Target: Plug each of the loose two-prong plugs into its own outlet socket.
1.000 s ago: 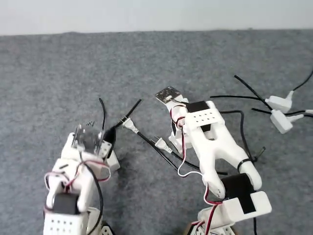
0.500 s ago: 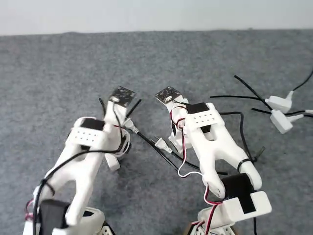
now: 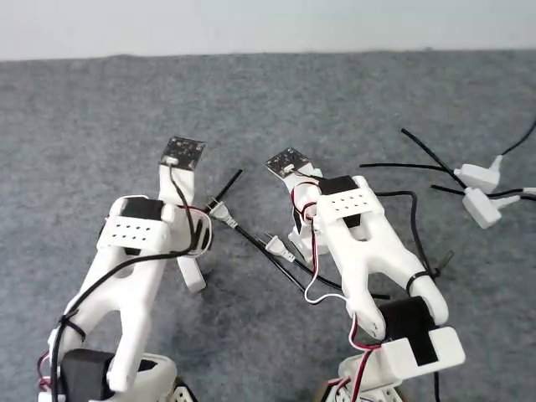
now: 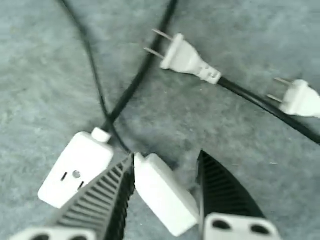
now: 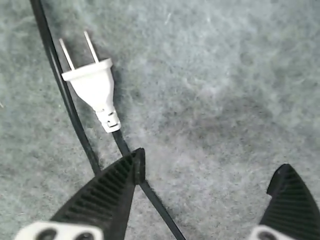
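Two white two-prong plugs on black cords lie mid-table: one plug (image 3: pixel 222 215) (image 4: pixel 185 57) and a second plug (image 3: pixel 276 245) (image 4: pixel 300 97) (image 5: pixel 92 85). My left gripper (image 4: pixel 166 156) is open, its fingers on either side of a white outlet socket (image 4: pixel 165 192). A second socket (image 4: pixel 75 167), with its slots showing, lies right beside it. My right gripper (image 5: pixel 210 185) is open over bare carpet, with the second plug just off one fingertip (image 5: pixel 127 167) and that plug's cord passing under it.
Two more white outlet sockets (image 3: pixel 477 176) (image 3: pixel 481 208) with black cords lie at the far right. Black cords (image 3: pixel 260 251) cross the grey carpet between the two arms. A wall runs along the back edge.
The left arm has unfolded and stretched forward over the sockets by the plugs, then turned its wrist slightly left. The right arm has kept still.
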Tool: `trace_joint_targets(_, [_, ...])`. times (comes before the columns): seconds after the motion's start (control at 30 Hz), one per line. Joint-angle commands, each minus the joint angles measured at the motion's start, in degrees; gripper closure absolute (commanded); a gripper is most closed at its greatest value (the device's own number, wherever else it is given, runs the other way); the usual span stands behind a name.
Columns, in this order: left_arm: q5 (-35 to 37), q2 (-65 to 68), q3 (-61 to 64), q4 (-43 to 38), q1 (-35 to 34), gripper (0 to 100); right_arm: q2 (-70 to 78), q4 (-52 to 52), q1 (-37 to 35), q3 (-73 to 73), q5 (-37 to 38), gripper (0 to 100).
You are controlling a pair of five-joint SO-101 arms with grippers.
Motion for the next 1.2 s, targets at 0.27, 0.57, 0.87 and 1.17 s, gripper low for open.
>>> trace_joint_targets(0.27, [-4.0, -2.7, -0.4, 5.9, -2.7, 80, -2.5, -0.6, 0.5, -0.4, 0.5, 63.0])
trace_joint_targets(0.57, [-3.6, -2.3, -0.3, 12.8, -4.0, 80, 1.2, -0.7, 0.4, -1.8, 0.6, 63.0])
trace_joint_targets(0.87, [-3.6, -2.2, -0.2, 13.2, -1.8, 80, 3.8, 0.0, 0.4, -3.5, 0.3, 63.0])
trace_joint_targets(1.17, [1.3, -2.2, -0.2, 12.7, 4.9, 80, 3.8, 0.0, 0.4, -3.5, 0.3, 63.0])
